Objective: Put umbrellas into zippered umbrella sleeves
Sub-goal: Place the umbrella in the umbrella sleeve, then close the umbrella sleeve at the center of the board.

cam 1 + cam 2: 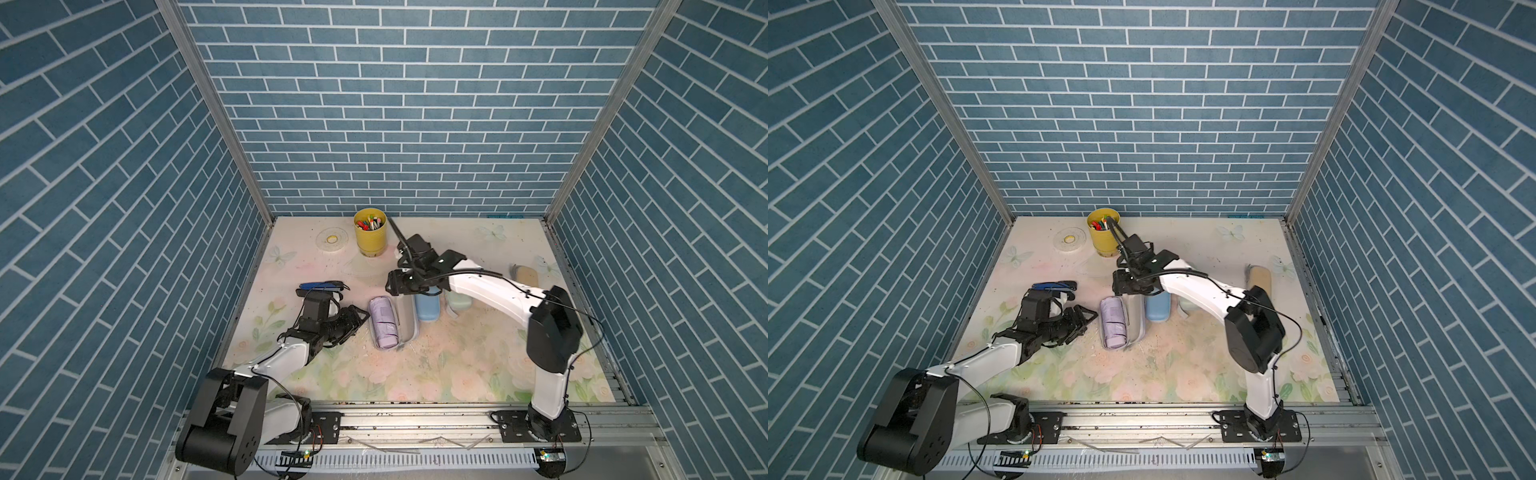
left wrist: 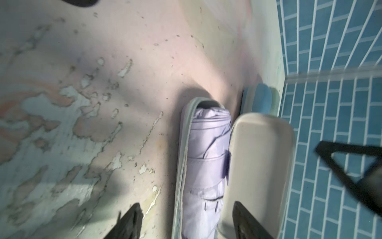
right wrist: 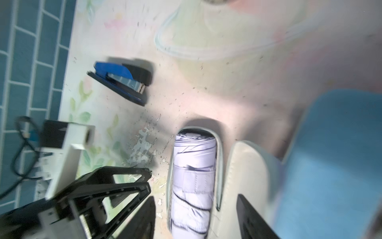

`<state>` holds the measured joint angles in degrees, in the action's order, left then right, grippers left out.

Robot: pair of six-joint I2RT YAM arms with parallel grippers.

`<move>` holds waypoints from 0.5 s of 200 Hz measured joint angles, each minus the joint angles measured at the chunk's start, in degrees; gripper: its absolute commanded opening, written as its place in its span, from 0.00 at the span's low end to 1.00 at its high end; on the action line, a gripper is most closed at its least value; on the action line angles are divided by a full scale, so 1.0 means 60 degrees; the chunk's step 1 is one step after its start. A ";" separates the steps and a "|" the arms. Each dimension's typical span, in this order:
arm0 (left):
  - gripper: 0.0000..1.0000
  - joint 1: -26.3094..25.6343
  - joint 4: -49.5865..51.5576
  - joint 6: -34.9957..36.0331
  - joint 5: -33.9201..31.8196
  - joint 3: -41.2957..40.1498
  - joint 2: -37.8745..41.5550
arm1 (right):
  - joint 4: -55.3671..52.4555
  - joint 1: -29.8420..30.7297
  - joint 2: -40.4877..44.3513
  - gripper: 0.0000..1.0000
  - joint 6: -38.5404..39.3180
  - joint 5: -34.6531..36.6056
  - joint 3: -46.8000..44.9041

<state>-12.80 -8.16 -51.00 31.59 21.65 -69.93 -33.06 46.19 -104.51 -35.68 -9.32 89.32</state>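
Observation:
A lilac umbrella (image 1: 384, 322) (image 2: 206, 155) (image 3: 194, 175) lies inside the open lilac sleeve (image 1: 376, 332), whose pale lid (image 1: 408, 322) (image 2: 258, 165) (image 3: 244, 175) stands up along its right side. My left gripper (image 1: 360, 318) (image 2: 188, 223) is open just left of the sleeve, and its fingers point toward the umbrella without touching it. Above the sleeve's far end my right gripper (image 1: 398, 291) (image 3: 196, 219) hangs open, holding nothing. Right of the lid lie a light blue sleeve (image 1: 428, 307), a mint sleeve (image 1: 459, 303) and a cream-tan sleeve (image 1: 524, 274).
A dark blue stapler (image 1: 322, 286) (image 3: 124, 80) lies behind my left wrist. At the back stand a yellow cup of pens (image 1: 371, 235) and a tape roll (image 1: 331, 240). Blue brick walls enclose the floral table (image 1: 436, 365) on three sides.

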 measured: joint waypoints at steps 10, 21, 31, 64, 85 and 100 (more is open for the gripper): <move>0.77 -0.0080 -0.0051 0.0033 -0.0004 0.0022 -0.0182 | 0.0018 -0.0415 0.0430 0.71 0.0000 -0.0229 -0.0423; 0.74 -0.0233 -0.0117 0.0044 -0.0004 0.0058 -0.0466 | 0.0069 -0.0780 0.0561 0.72 0.0000 -0.0448 -0.0798; 0.69 -0.0437 -0.0186 0.0051 -0.0007 0.0120 -0.0794 | 0.0171 -0.0878 0.0397 0.72 -0.0004 -0.0754 -0.1067; 0.48 -0.0845 -0.0936 -0.0098 0.0051 0.0270 -0.1643 | 0.0408 -0.0335 -0.0787 0.71 0.0007 -0.1985 -0.1209; 0.32 -0.0900 -0.1446 -0.0153 0.0277 0.0302 -0.2087 | 0.0361 0.0324 -0.1322 0.70 0.0025 -0.2484 -0.0772; 0.28 -0.0911 -0.1792 -0.0171 0.0390 0.0346 -0.2233 | 0.0397 0.0721 -0.1508 0.70 0.0025 -0.2718 -0.0426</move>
<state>-18.26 -18.92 -52.03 33.93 23.73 -83.33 -30.68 50.52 -113.56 -35.53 -25.63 86.76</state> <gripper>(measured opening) 0.296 0.704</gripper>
